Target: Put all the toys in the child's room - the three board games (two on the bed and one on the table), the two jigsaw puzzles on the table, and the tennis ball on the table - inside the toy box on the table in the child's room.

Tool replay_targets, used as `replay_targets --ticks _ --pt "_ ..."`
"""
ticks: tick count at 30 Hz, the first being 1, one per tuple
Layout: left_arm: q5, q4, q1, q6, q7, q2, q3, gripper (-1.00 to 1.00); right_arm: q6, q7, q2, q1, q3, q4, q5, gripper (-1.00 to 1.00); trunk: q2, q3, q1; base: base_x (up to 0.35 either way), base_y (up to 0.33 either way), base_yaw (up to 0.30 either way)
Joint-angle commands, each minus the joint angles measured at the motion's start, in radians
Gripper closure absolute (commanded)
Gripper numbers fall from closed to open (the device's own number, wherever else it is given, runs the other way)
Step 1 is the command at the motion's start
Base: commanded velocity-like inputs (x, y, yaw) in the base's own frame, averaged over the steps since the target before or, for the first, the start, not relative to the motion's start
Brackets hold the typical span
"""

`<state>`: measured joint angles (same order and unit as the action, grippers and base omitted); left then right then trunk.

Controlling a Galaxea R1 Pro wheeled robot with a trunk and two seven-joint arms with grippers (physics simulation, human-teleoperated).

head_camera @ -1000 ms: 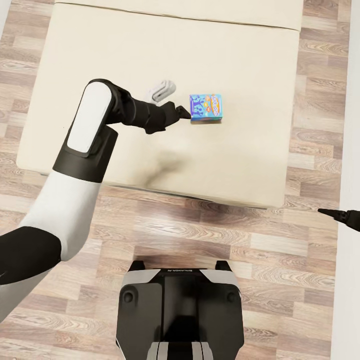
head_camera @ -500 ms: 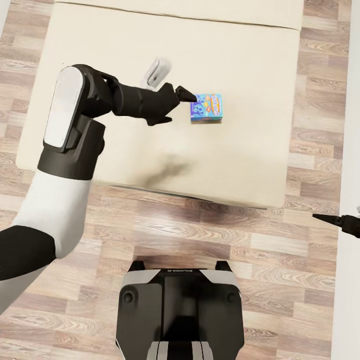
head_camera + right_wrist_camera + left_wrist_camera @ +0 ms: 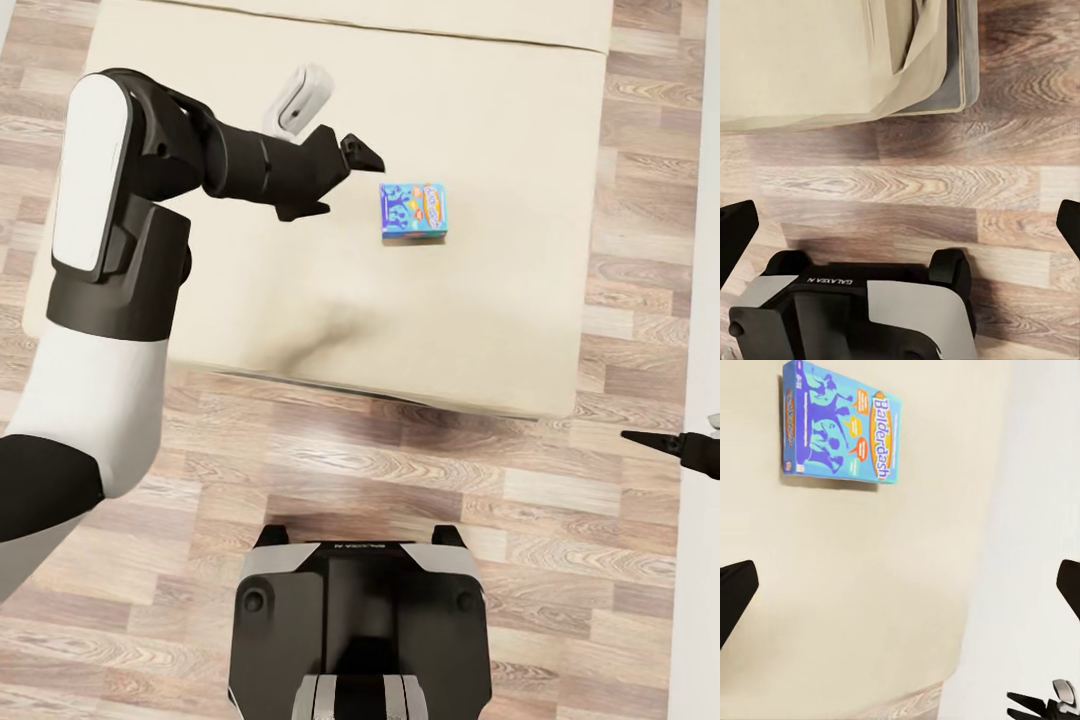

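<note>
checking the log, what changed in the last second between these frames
The left arm lifted and swung away from the blue game: the left gripper, which had been at the box's edge, now hangs open up and to the left of it, holding nothing. The right gripper edged slightly inward. The game lies where it was on the bed.

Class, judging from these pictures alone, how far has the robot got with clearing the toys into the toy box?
Nothing looks done here. The blue Balderdash board game lies flat on the bed, ungripped. In hand: the left gripper hovers open beside it, holding nothing. The right gripper hangs over the wooden floor, open and empty too. Left: grasping this game and carrying it to the toy box, plus any other toys.
</note>
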<state>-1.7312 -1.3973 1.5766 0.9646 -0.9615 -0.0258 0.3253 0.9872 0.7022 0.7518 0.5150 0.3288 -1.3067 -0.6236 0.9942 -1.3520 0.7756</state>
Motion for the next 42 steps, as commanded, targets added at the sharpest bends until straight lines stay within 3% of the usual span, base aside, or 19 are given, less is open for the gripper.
replay_targets --ticks 1,17,29,42 --pt "-0.009 -0.001 0.003 0.001 -0.013 0.0 0.0 -1.0 0.006 0.005 -0.001 0.0 0.001 -0.002 0.003 -1.0 0.008 -0.004 0.004 0.0 0.0 0.0" --pt "-0.007 0.004 0.009 0.002 -0.028 0.006 0.005 -1.0 0.01 0.006 -0.003 -0.006 0.006 -0.024 0.004 -1.0 0.12 -0.053 0.065 0.0 0.0 0.0" --pt "-0.015 0.004 0.009 0.003 -0.033 0.008 0.003 -1.0 0.06 0.005 -0.02 -0.022 0.124 -0.102 0.004 -1.0 0.204 -0.078 0.111 0.0 0.0 -0.043" --pt "-0.017 0.004 0.007 0.004 -0.034 0.014 0.004 -1.0 0.06 0.005 -0.029 -0.036 0.153 -0.138 0.005 -1.0 0.295 -0.099 0.161 0.0 0.0 -0.07"
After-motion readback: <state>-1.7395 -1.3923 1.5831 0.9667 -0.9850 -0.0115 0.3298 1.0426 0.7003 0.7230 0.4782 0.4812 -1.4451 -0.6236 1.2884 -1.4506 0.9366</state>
